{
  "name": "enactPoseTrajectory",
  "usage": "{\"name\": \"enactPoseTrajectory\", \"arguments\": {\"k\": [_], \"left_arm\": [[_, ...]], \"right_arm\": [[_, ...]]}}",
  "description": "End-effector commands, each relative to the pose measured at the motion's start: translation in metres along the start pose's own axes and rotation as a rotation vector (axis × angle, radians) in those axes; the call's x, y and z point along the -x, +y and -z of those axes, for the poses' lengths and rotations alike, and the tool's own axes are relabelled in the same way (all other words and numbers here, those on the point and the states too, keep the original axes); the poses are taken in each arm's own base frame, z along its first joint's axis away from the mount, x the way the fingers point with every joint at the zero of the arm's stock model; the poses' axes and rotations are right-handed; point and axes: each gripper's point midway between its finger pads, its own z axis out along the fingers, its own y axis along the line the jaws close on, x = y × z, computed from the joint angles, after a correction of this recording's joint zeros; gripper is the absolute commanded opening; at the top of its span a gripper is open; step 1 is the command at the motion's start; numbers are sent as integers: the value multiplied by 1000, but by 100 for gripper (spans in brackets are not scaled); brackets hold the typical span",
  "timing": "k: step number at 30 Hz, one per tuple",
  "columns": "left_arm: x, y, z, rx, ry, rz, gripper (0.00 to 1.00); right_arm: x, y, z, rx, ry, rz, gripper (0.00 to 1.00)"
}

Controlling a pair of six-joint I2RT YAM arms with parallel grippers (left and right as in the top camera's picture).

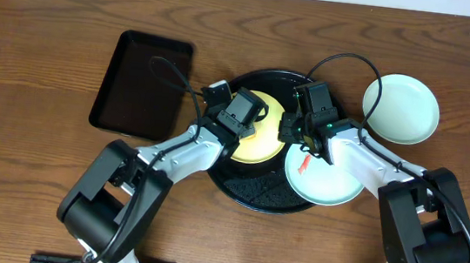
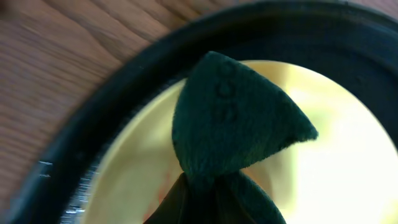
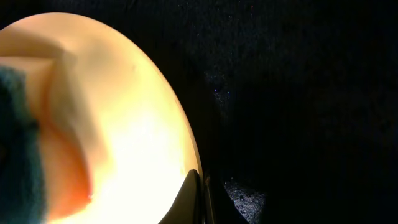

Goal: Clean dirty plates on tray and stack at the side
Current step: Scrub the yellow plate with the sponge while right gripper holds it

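Wiping the yellow plate [image 1: 259,147] on the tray [image 1: 255,191]. Left pincer [image 1: 250,116] is clamped tight on a dark green cloth [image 2: 230,118], and the cloth sits over the plate's middle. (op)

Right side? (lead)

Right pincer [image 3: 198,186] is fully closed, tips at the yellow plate's rim. I can't tell if it pinches the rim or just pins it. (op)

How do you run the wipe? (lead)

I'd keep the cloth flat and use short strokes with light pressure so the plate doesn't skate on the tray. The right arm acts as a stop. There may be a faint reddish mark near the cloth's pinch, but I can't be sure. (op)

Other plates? (lead)

The red-smeared plate [image 1: 321,186] lies across the tray's right rim, under my right arm. The third plate [image 1: 401,108] is off the tray, on the surface to the right. A rectangular tray [image 1: 142,82] sits to the left. (op)

Surroundings? (lead)

Brown wood-grain surface [image 1: 55,8]. Of the room I only see a pale strip along the far edge. (op)
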Motion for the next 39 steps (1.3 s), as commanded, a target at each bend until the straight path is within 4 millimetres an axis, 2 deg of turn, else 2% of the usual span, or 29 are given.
{"name": "enactPoseTrajectory", "arguments": {"k": [1,7,10,14,18,21,25,31,35,39], "left_arm": [[29,40,4,170,-139,-98,8],[56,45,36,203,-237,-101,8],[63,39,45,172,-252,-86,8],[51,9,45,8,-165,-62,8],[25,-41,49,-258,6,-46,8],[17,-58,54,-351,64,-26,8],[9,-54,45,-331,91,-14,8],[-13,-39,15,-253,150,-7,8],[-22,-17,-3,-147,156,-20,8],[-18,13,-7,-1,108,-23,8]], "right_arm": [[1,-13,-1,-78,-13,16,1],[0,-15,-1,-85,-9,16,1],[0,-15,-1,-85,-9,16,1],[0,-15,-1,-85,-10,16,1],[0,-15,-1,-84,-11,16,1],[0,-15,-1,-84,-11,16,1],[0,-15,-1,-84,-11,15,1],[0,-15,-1,-84,-9,16,1],[0,-15,-1,-85,-8,15,1],[-1,-15,-1,-86,-6,15,1]]}}
